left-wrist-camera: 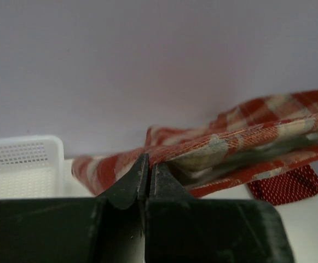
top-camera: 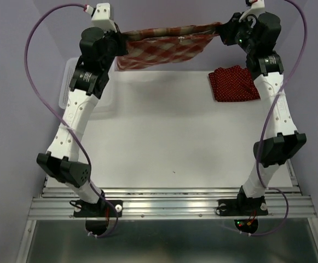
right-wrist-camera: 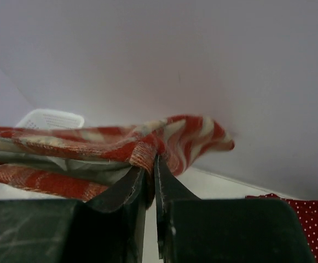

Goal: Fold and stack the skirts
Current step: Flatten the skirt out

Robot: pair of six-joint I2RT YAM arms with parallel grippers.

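The plaid skirt is held in the air over the far edge of the table, stretched as a sagging band between the two arms. It appears doubled over, its red-and-cream checks bunched into soft ridges, and a paler inner side is shown between the layers in the wrist views. One end is pinched by the left gripper, whose jaws are pressed tight on the cloth. The other end is caught at the tips of the right gripper, whose jaws stand narrow, with a slim gap lower down. The step in hand is judged to be the shaking out of this skirt to lay it flat, with the folding and stacking not yet done. Next, the cloth would need to be lowered flat, folded and then brought onto the dotted skirt, which lies folded at the table's far right. A basket is seen at the left.
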